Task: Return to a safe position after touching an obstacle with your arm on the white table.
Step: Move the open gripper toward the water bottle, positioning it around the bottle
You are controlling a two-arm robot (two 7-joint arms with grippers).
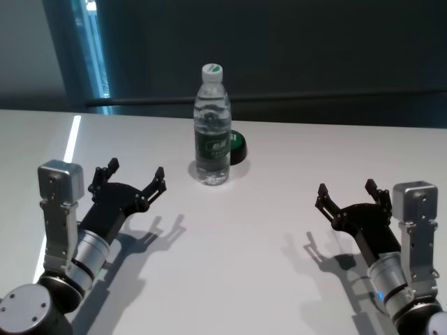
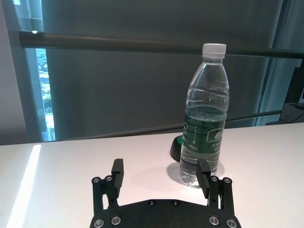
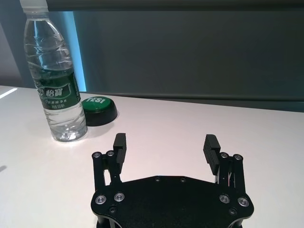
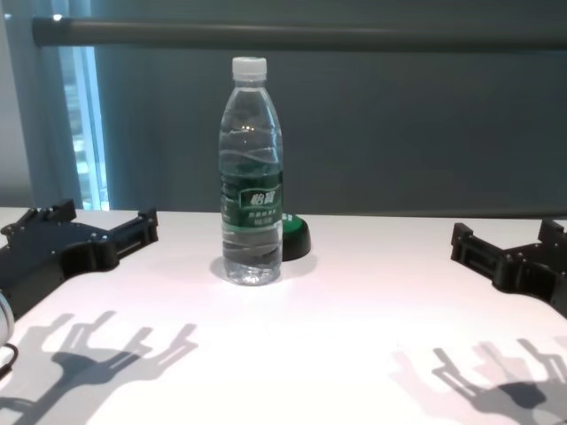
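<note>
1. One bottle [image 1: 211, 125] is the obstacle I'm watching: tall, clear ribbed plastic, white screw cap, dark green label band with white characters. It stands upright on the white table [image 1: 279, 209], toward the far middle, roughly between the two arms and beyond both.

2. Just behind it, on its right, sits a low round puck [image 1: 237, 147], black body with a green top. From the right wrist view the two look close together; I cannot tell whether they touch.

3. My left gripper [image 1: 134, 174] hovers low over the table, near the bottle but apart from it. Its fingers are spread wide and hold nothing. In the left wrist view one fingertip overlaps the bottle's base, which I judge to be line of sight only, since the head view shows bare table between them.

4. My right gripper [image 1: 348, 191] is well apart from the bottle on the other side, likewise spread wide and empty, low over the table.

5. Both claws are matte black, with ribbed pads, on silver forearms. I read the symmetric, withdrawn pose as close to the safe position.

6. The tabletop is smooth, plain and slightly glossy, taking crisp shadows of both claws.
</note>
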